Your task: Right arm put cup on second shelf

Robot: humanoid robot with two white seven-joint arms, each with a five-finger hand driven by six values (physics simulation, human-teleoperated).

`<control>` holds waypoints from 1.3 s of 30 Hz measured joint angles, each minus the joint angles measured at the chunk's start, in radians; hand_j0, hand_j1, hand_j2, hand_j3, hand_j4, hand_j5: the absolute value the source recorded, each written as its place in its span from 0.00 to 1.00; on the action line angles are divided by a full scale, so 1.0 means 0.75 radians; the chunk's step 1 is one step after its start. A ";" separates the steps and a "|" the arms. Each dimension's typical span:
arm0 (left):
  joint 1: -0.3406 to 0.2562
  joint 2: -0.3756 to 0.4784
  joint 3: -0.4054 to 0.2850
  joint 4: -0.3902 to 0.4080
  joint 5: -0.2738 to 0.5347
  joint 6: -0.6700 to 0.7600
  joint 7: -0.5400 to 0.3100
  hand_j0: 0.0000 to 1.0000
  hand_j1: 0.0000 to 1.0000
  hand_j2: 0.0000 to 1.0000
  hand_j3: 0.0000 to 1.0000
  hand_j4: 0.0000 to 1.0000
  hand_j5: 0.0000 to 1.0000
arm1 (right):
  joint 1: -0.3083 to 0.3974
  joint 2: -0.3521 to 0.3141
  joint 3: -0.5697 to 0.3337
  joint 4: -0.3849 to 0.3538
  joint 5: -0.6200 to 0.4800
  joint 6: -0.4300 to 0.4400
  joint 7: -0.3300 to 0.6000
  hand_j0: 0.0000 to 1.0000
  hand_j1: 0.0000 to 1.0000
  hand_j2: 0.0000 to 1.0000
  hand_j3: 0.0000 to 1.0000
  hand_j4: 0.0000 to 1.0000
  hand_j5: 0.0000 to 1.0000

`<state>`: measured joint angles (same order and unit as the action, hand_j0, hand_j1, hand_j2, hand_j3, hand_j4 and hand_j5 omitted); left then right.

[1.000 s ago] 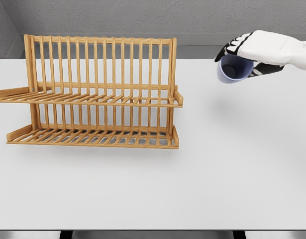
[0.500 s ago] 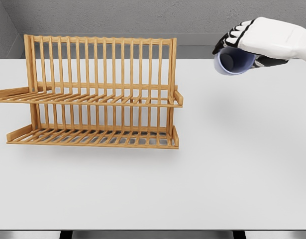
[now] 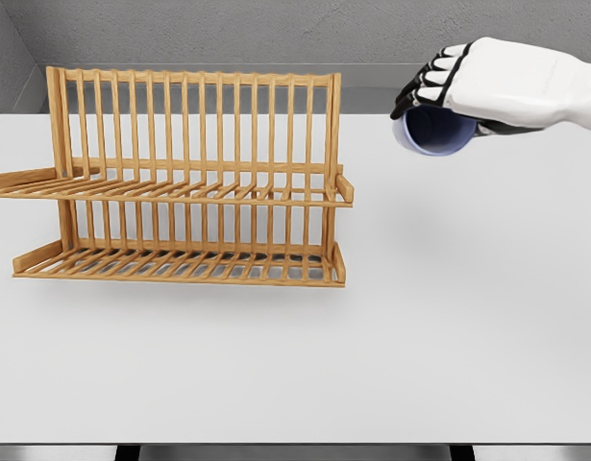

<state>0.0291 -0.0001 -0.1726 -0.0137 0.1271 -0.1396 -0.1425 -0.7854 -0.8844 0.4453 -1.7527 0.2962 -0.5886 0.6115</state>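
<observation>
Cup (image 3: pixel 435 131) held aloft at upper right, well clear of the wooden rack, in the robot's head view.

White worktop (image 3: pixel 449 317) fills most of the frame, running back to a grey wall. On its left half stands a two-tier wooden dish rack (image 3: pixel 194 178), its upright slats rising behind two slatted shelves; the upper shelf (image 3: pixel 180 192) sits above the lower shelf (image 3: pixel 180 261), and both carry nothing.

White right arm enters from the right edge and ends in the right hand (image 3: pixel 468 86), high in the upper right corner. Its dark-jointed fingers (image 3: pixel 431 79) curl down over the top of the pale blue cup, gripping it from above. The cup hangs directly beneath the hand, tipped so its open mouth faces the camera and slightly downward, the dark interior visible. It is off the worktop, with a faint shadow on the surface below it.

Cup and hand sit to the right of the rack's right end post, apart from it, at roughly the height of the rack's top rail.
</observation>
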 measured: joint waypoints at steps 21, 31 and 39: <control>-0.002 0.000 0.000 0.000 0.000 0.000 0.000 1.00 1.00 1.00 1.00 1.00 1.00 | -0.020 0.186 0.011 -0.001 -0.001 -0.034 0.000 0.65 0.65 0.65 0.65 0.65 0.65; 0.000 0.000 0.000 0.000 0.000 0.000 0.000 1.00 1.00 1.00 1.00 1.00 1.00 | -0.029 0.252 0.020 -0.001 -0.001 -0.028 0.000 0.65 0.65 0.65 0.65 0.65 0.65; -0.002 0.000 -0.001 0.000 0.000 0.000 0.000 1.00 1.00 1.00 1.00 1.00 1.00 | -0.029 0.315 0.044 -0.001 0.008 -0.013 0.000 0.65 0.65 0.65 0.65 0.65 0.65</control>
<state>0.0276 0.0000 -0.1731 -0.0137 0.1272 -0.1396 -0.1424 -0.8069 -0.6482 0.4787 -1.7534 0.3024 -0.5985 0.6117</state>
